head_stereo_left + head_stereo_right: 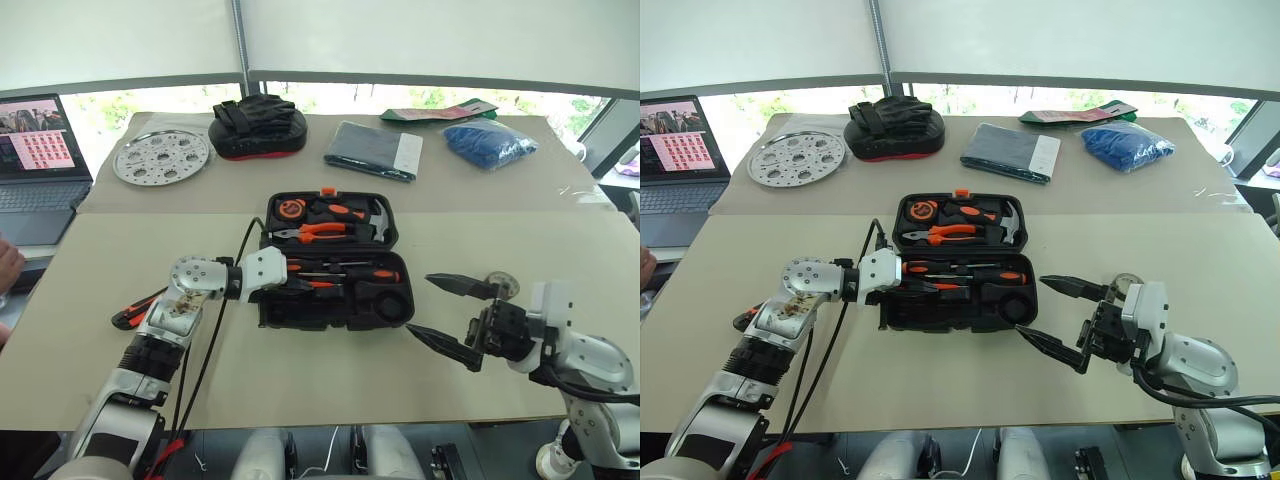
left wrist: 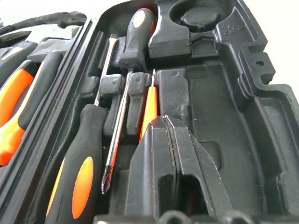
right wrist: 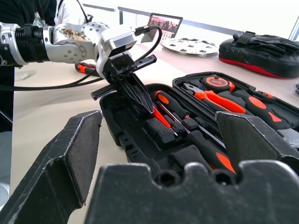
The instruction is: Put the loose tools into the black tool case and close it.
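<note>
Here, perforated metal tray (image 1: 160, 157), black-and-red pouch (image 1: 256, 128) and grey folder (image 1: 374, 150) behind open black tool case (image 1: 335, 262) mid-desk (image 1: 300, 380), two screwdrivers (image 1: 350, 270) and tester pen (image 2: 149, 109) slotted inside, utility knife (image 1: 135, 311) loose beside left arm, left gripper (image 3: 140, 95) fingers pressed together over pen, right gripper (image 1: 442, 312) fingers wide.

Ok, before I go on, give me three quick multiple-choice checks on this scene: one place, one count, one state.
1. Where does the utility knife lie?
A. In the far half of the black tool case
B. On the table, left of the case
C. Between the right gripper's fingers

2. How many screwdrivers lie in the case's near half?
A. None
B. Two
C. Four

3. How is the right gripper?
A. Open, holding nothing
B. Shut on a screwdriver
C. Shut on the case's lid

Answers:
1 B: the knife lies on the table, outside the case.
2 B: two orange-and-black handles lie in the slots.
3 A: its fingers stand wide apart beside the case.
</note>
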